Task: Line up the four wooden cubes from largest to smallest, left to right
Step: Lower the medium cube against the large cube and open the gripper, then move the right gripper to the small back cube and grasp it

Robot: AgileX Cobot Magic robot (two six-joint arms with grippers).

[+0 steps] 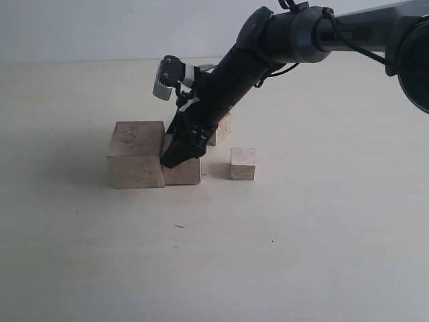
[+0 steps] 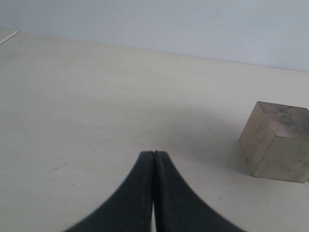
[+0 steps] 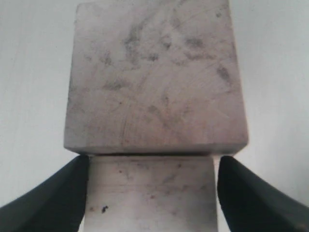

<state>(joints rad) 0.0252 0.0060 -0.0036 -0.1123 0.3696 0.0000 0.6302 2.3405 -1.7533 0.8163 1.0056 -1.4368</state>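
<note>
The pale cream tabletop (image 1: pixel 301 255) is smooth and matte, with a few small dark specks. Behind it rises a plain whitish wall (image 1: pixel 80 27). On this surface stand the four wooden cubes, all pale beige with dark smudges.

From the outside camera, the largest cube (image 1: pixel 136 154) stands at 9 o'clock of the second cube (image 1: pixel 186 173) and touches it. The smallest cube (image 1: pixel 242 164) stands apart at 3 o'clock of the second one. The third cube (image 1: pixel 223 131) sits behind at about 1 o'clock, half hidden by the black right arm (image 1: pixel 268 47), which reaches in from 2 o'clock down to the second cube.

The right gripper (image 1: pixel 175 159) has its jaws apart, with one black finger (image 3: pixel 48 203) on each side of the second cube. Only the right wrist camera shows this clearly. There the fingers lie tight along the sides of the cube, yet I cannot tell whether they press it. The same camera also shows the grey smudges on the top of the largest cube.

The left gripper (image 2: pixel 153 155) does not appear in the outside camera. Its own camera shows the jaws together, holding nothing, with the largest cube standing near on the table.
</note>
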